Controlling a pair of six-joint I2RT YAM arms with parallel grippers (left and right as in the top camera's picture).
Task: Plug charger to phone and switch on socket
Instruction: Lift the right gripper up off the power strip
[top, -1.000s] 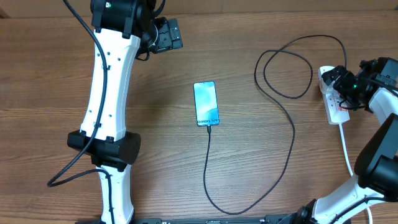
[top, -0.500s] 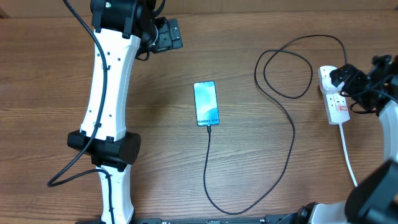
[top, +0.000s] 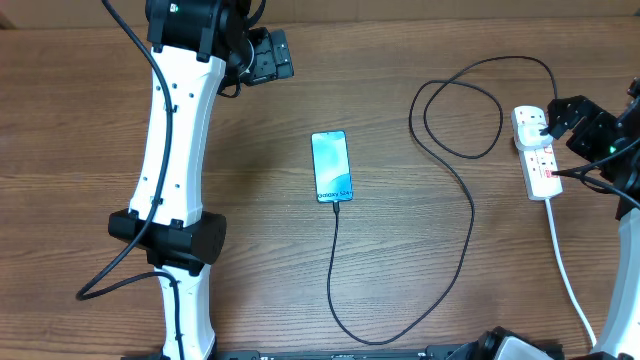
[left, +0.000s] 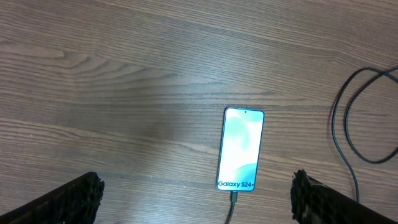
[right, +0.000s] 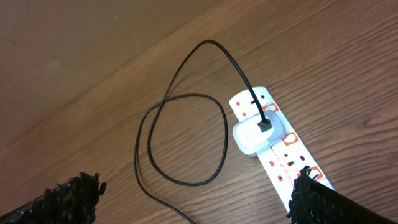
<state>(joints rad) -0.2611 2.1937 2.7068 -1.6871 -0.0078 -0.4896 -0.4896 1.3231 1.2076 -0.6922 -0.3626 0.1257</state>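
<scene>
At frame centre, phone (top: 331, 166): slim, slick; charger cable (top: 472, 215) tip at its lower end.
Socket (top: 537, 160): right edge, rigid, light; press a switch (top: 547, 168) steadily.
Left fingers (left: 71, 198): spread, empty.
Right fingers (right: 68, 198): spread, empty, near Socket.

My overhead view looks straight down, far off, covering the whole table (top: 60, 150). My left wrist view sits high, tilted down at the phone (left: 241, 149). My right wrist view is nearer, angled onto the socket (right: 292, 158) and charger (right: 265, 123). Overhead shares the phone with left and the socket with right.
</scene>
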